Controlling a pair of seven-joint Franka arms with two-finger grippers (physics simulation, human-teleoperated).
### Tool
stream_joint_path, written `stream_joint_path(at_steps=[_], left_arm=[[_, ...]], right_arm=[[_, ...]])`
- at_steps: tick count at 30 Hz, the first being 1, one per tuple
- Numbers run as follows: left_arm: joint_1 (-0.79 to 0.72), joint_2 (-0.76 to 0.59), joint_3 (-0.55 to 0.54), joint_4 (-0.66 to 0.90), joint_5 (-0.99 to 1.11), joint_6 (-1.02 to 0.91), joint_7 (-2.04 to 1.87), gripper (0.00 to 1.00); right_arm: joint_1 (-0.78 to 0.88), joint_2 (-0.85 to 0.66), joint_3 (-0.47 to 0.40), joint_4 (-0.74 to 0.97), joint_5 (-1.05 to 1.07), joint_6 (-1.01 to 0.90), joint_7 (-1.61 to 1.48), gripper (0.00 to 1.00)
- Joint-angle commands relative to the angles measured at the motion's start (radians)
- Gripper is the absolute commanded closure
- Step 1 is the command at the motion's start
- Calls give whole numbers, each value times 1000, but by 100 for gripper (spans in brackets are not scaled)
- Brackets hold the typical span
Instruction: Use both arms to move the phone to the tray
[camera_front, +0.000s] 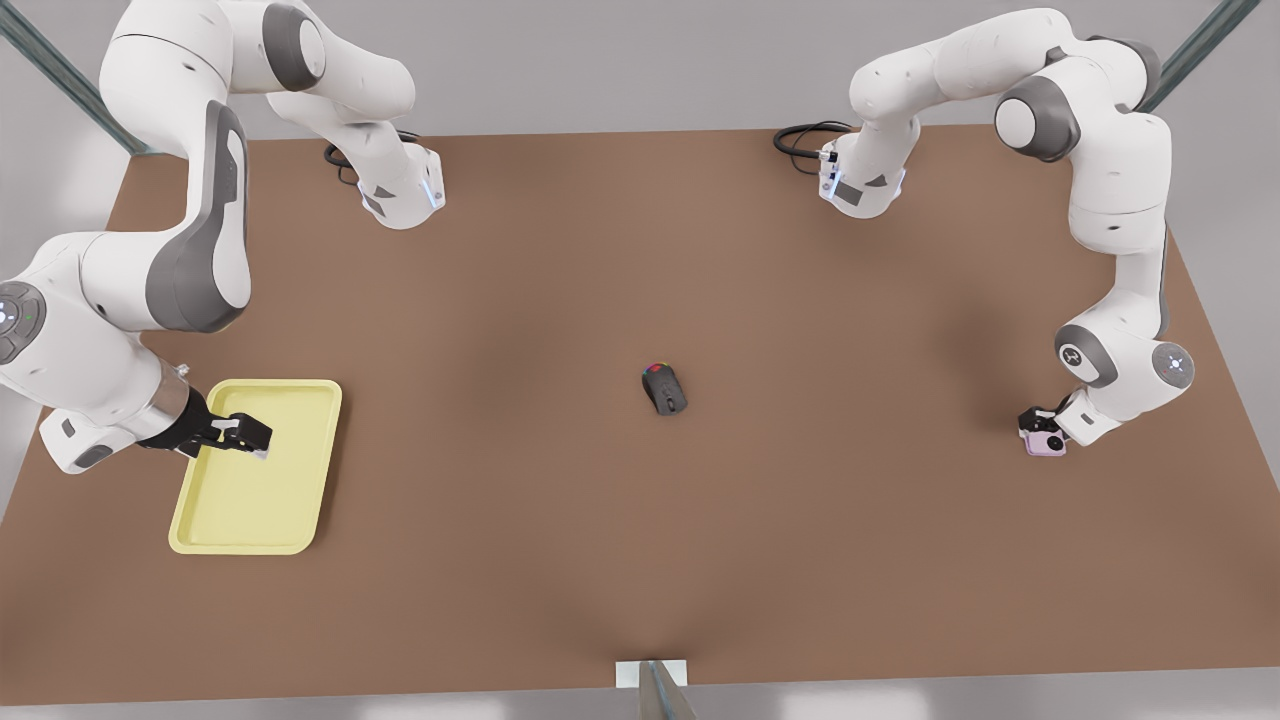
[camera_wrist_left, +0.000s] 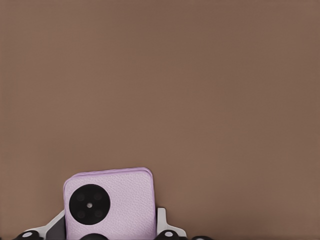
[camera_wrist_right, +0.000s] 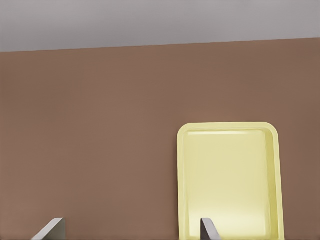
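The brown tabletop (camera_front: 560, 280) carries a yellow tray (camera_front: 230, 510) at the front view's left, under the wide-open right hand (camera_front: 255, 437). A dark mouse (camera_front: 665, 390) sits mid-table. At the front view's right, the left hand (camera_front: 1040, 428) grips the pink phone (camera_front: 1046, 444).

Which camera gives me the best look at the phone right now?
The left wrist view: the phone sits close up between the left gripper's fingers, one lens clear. The front view shows it tiny under the left gripper, at the front view's right.
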Motion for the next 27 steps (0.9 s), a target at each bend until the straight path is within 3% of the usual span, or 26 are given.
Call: stream_joint_path(at_steps=[1, 8, 12, 15, 20, 27], left_arm=[[-3, -1, 0, 0, -2, -3, -11, 19], [-141, -76, 1, 7, 0, -95, -164, 22], [-331, -142, 5, 17, 6, -229, -462, 22], [-555, -159, 3, 72, 9, -320, -841, 22], [-851, -44, 0, 349, 11, -500, -1381, 22], [-1072, 168, -17, 703, 8, -615, -1689, 21]], right_arm=[[0, -1, 1, 0, 1, 0, -1, 0], [0, -1, -1, 0, 1, -2, -1, 0], [0, -1, -1, 2, 1, -2, -1, 0], [0, -1, 1, 2, 1, -2, -1, 0], [0, -1, 1, 2, 1, 0, -1, 0], [0, -1, 1, 2, 1, 0, -1, 0]])
